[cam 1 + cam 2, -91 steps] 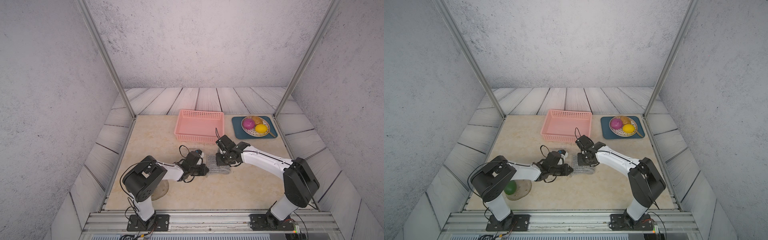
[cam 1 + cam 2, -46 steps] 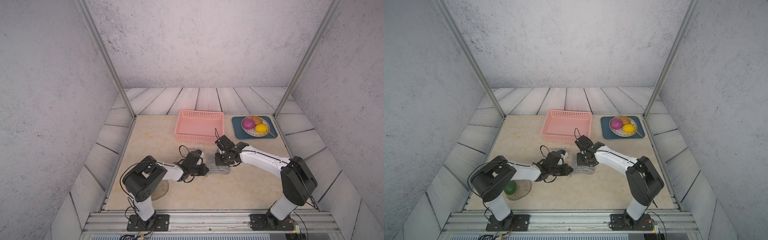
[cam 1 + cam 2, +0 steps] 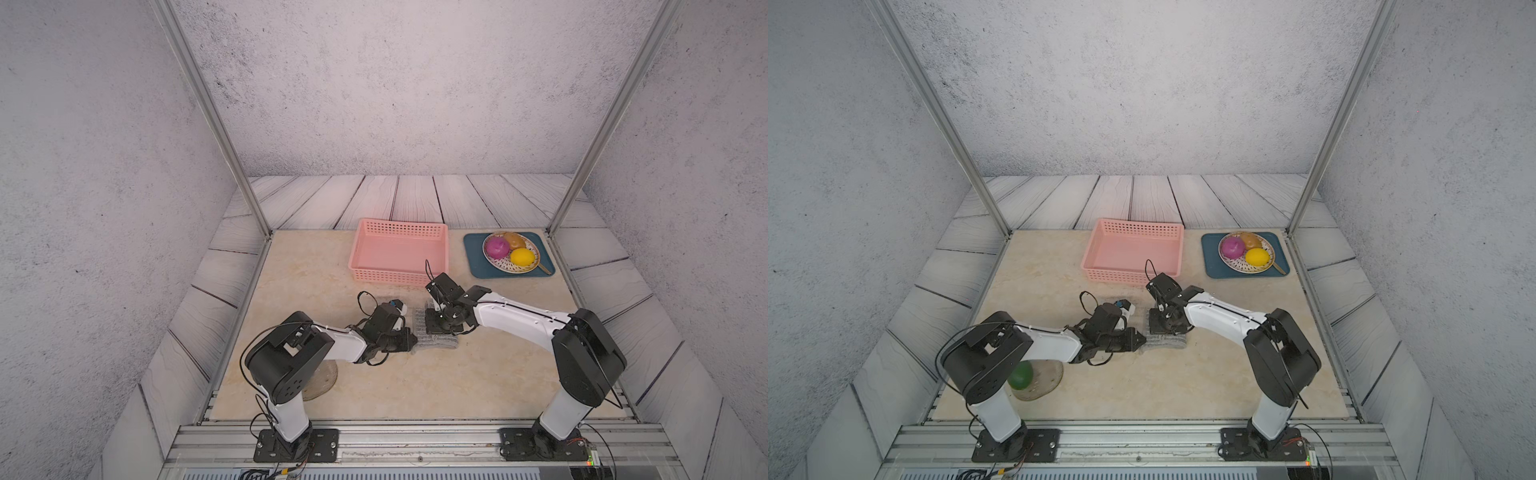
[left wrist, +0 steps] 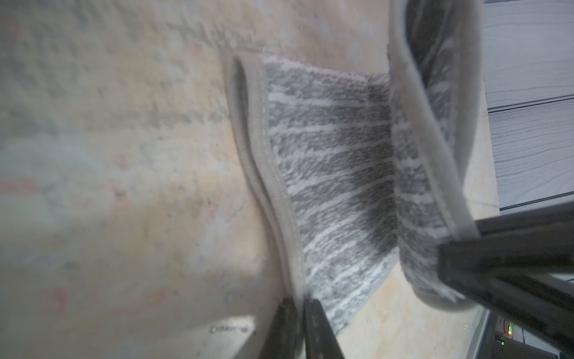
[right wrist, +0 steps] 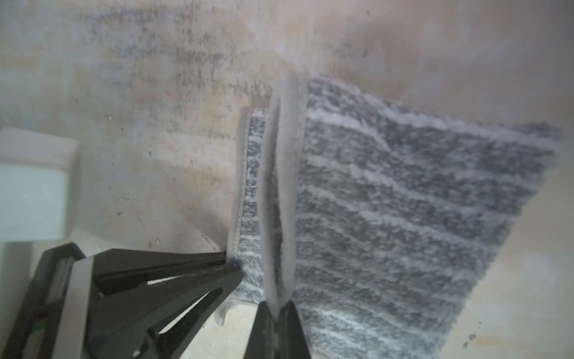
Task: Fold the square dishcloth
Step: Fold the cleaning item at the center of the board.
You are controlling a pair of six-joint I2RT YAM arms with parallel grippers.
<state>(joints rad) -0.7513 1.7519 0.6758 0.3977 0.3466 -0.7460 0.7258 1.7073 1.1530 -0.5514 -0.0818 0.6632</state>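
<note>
The square dishcloth (image 3: 440, 341), grey and white striped, lies partly doubled over in the middle of the table, also seen in a top view (image 3: 1169, 340). My left gripper (image 3: 412, 340) is at its left end, shut on the pale hemmed edge (image 4: 273, 199); the left gripper (image 4: 299, 310) pinches that hem between its tips. My right gripper (image 3: 434, 328) comes in from the front right, and the right gripper (image 5: 278, 307) is shut on a raised double hem (image 5: 281, 186). The cloth (image 5: 403, 202) spreads beyond it.
A pink basket (image 3: 395, 276) stands just behind the grippers. A blue tray (image 3: 476, 266) at the back right carries a plate of fruit (image 3: 510, 251). Under the left arm's base lie a round straw mat (image 3: 1050, 374) and a green ball (image 3: 1020, 375).
The right gripper has crept slightly left and down with its cloth edge. The left arm has hardly moved.
</note>
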